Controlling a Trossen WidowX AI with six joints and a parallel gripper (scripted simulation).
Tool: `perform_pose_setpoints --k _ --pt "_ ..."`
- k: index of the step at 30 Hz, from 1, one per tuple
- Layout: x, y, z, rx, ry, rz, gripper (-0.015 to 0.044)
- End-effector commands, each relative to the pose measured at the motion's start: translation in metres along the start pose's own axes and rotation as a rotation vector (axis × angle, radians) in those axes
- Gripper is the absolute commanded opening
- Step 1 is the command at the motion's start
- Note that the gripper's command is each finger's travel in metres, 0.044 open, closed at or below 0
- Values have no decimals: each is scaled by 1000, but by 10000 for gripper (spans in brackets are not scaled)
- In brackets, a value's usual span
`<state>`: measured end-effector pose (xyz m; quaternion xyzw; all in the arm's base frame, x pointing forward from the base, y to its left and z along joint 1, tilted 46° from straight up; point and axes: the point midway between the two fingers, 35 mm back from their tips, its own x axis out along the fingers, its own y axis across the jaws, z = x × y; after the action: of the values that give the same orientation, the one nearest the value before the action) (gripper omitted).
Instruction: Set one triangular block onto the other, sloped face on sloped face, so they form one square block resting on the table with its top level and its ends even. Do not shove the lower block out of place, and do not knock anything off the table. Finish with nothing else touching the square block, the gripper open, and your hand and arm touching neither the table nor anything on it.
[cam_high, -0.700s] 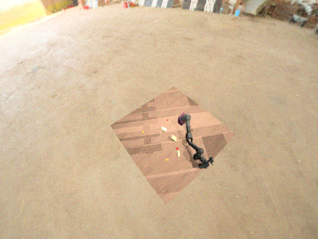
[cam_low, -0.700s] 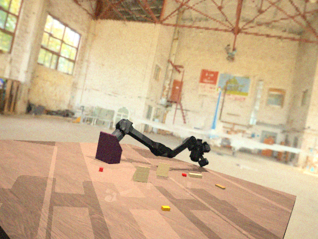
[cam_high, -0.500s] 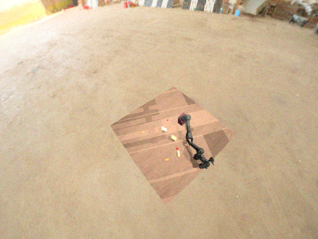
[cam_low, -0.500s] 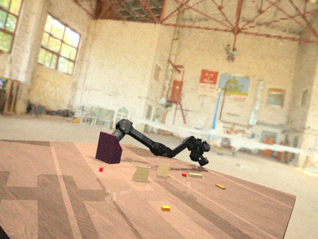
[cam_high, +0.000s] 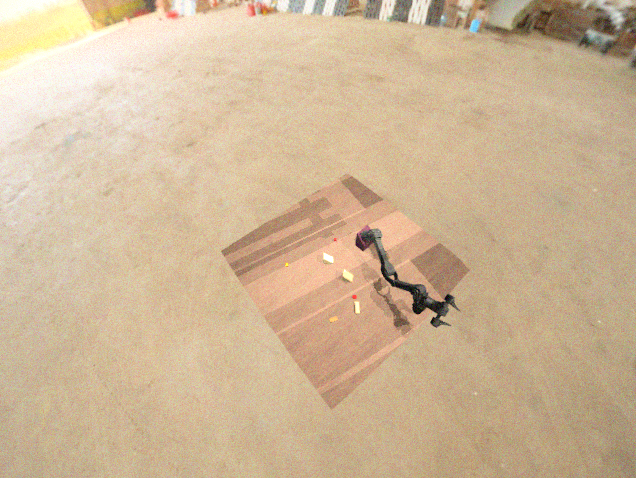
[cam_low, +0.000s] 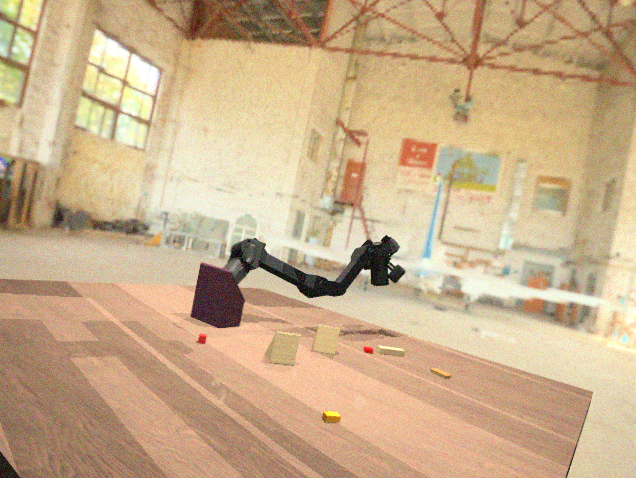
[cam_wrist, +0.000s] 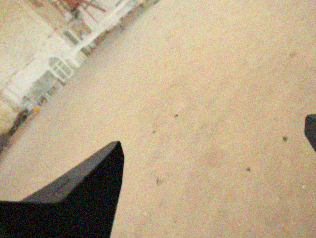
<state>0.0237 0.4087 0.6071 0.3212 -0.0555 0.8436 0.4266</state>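
Note:
Two pale yellow triangular blocks stand apart on the table (cam_high: 308, 354) (cam_low: 462, 436). One block (cam_high: 328, 258) (cam_low: 283, 348) is nearer the small red piece by the arm's base and shows a broad face in the exterior view. The other block (cam_high: 348, 276) (cam_low: 326, 339) stands a short gap away, towards the cream bar. Which faces are sloped is hard to tell. My gripper (cam_high: 454, 317) (cam_wrist: 211, 137) is open and empty, held high near the table's edge, far from both blocks. The wrist view shows only floor and wall beyond the fingers, no block.
A red piece (cam_high: 335, 239) (cam_low: 202, 338) lies near the purple base (cam_low: 217, 297). Another red piece (cam_high: 354, 296) (cam_low: 368, 350) lies by a cream bar (cam_high: 356, 307) (cam_low: 390, 351). An orange piece (cam_high: 333, 319) (cam_low: 440, 373) and a yellow piece (cam_high: 286, 264) (cam_low: 331, 416) lie farther out.

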Motion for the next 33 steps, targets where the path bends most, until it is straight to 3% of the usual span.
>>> perform_pose_setpoints --k 1,15,24,33 --pt "1 40 27 -42 -92 68 440" --pt "-42 199 124 -173 -524 373 440" --pt "-123 295 191 -213 -853 552 440" --pt "-244 357 249 -171 -1233 711 440"
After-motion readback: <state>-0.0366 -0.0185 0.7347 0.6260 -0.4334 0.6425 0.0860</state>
